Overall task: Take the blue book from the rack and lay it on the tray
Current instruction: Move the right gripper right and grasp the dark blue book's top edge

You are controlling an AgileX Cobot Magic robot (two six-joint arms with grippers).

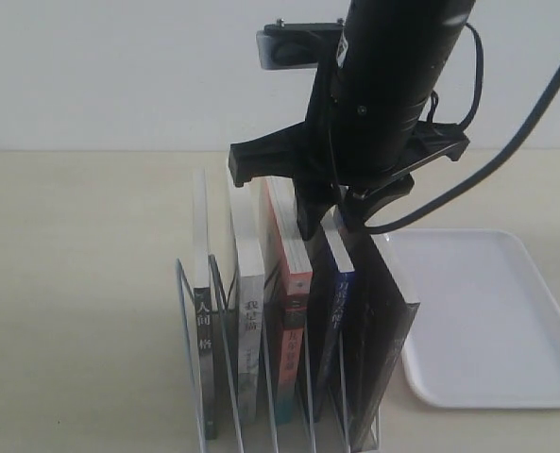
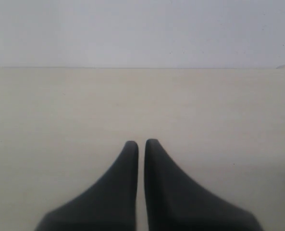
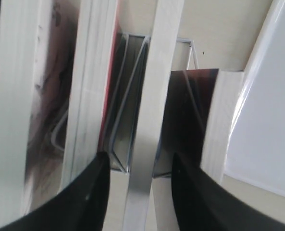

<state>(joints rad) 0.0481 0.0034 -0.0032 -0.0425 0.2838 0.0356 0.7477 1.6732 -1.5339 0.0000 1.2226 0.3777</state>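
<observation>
The blue book (image 1: 341, 304) stands upright in the wire rack (image 1: 187, 311), between a red-spined book and a larger black book. My right gripper (image 1: 323, 223) hangs over the book's top edge from above. In the right wrist view the book's thin white page edge (image 3: 151, 101) runs between the two dark fingers (image 3: 92, 192), and the right gripper (image 3: 140, 166) is open with a gap on each side of the book. The white tray (image 1: 492, 316) lies empty to the right of the rack. My left gripper (image 2: 141, 143) is shut over bare table, holding nothing.
The rack also holds a grey-spined book (image 1: 202, 326), a white-spined book (image 1: 249, 326), the red-spined book (image 1: 294, 316) and the black book (image 1: 391, 326), packed close to the blue one. The right arm's cables (image 1: 534, 113) loop above the tray. A white wall stands behind.
</observation>
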